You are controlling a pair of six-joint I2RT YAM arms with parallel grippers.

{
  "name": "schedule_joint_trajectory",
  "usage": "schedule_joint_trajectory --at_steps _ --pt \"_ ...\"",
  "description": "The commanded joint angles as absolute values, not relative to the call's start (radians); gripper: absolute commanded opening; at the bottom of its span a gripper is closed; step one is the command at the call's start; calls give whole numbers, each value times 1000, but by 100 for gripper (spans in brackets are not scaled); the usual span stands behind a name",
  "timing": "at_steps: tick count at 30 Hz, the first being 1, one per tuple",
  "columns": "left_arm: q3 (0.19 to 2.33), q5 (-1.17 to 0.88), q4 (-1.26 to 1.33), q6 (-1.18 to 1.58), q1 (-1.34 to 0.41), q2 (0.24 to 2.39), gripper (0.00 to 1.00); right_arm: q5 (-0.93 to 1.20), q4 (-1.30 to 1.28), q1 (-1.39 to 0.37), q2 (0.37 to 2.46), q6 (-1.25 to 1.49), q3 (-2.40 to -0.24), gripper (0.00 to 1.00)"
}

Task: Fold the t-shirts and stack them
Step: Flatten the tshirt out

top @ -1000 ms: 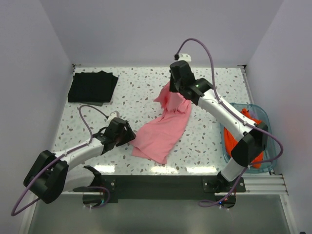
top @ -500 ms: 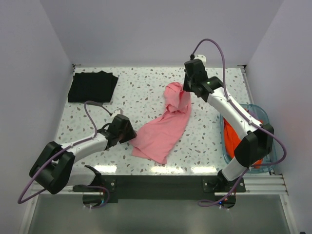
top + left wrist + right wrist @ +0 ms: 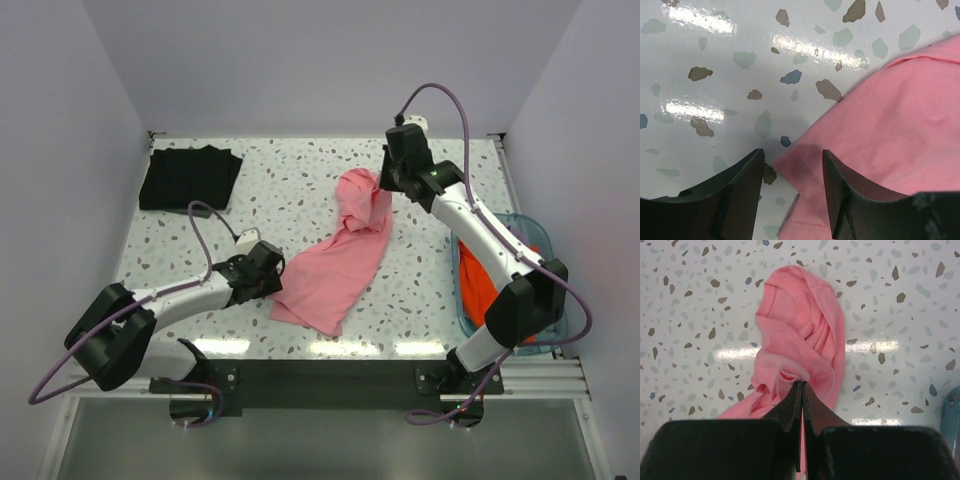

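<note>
Speckled table (image 3: pixel 300 180); orange-red t-shirts (image 3: pixel 475 285) in tub (image 3: pixel 526 220), partly behind right arm (image 3: pixel 480 232).

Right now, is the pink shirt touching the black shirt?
Apart. The top view shows bare speckled table between the pink shirt and the black shirt, which lies folded in the far left corner.

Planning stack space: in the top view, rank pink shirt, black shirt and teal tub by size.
1. pink shirt and teal tub: alike; the right arm covers part of the tub.
2. black shirt, folded: smallest.
</note>
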State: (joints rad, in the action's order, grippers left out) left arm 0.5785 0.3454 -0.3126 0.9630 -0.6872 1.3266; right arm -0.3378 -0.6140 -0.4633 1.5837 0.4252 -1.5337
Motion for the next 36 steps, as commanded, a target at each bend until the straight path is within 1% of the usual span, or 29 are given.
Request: schedule_joint_trajectory --at_steps 1,4,5,6,10,13,14,18,21,24,25,28,36 --pt "569 374 -399 1023 -713 1390 53 -318 -569 -453 1540 413 -1529 0" --pt "575 387 -379 1019 -715 1426 48 -308 -563 -445 1536 410 -1523 0" --pt "589 387 -377 1014 -715 1439 44 -305 -561 -442 1534 410 -1522 0" --pt "597 387 -379 1011 -716 1451 42 -304 -561 -440 1529 410 -1520 0" --pt "607 391 -382 1009 -726 1489 38 -291 -555 -428 1526 408 -1511 0" --pt "603 387 -380 1006 -726 1489 33 -282 -549 -420 1525 406 -1508 0" --pt "604 384 -383 1006 -726 1491 30 -281 -548 -416 1523 407 -1505 0" --pt "603 374 -402 993 -726 1477 27 -270 -542 -407 1523 407 -1493 0" --pt "597 379 -428 980 -726 1468 27 -268 -538 -402 1517 407 -1486 0" --pt "597 388 -452 968 -727 1465 31 -262 -534 -396 1509 408 -1480 0" --pt "597 390 -459 968 -727 1463 35 -261 -534 -396 1508 408 -1480 0" --pt "592 390 -476 966 -730 1457 39 -258 -532 -394 1502 407 -1477 0" --pt "565 397 -511 980 -750 1439 39 -249 -526 -391 1497 413 -1462 0"
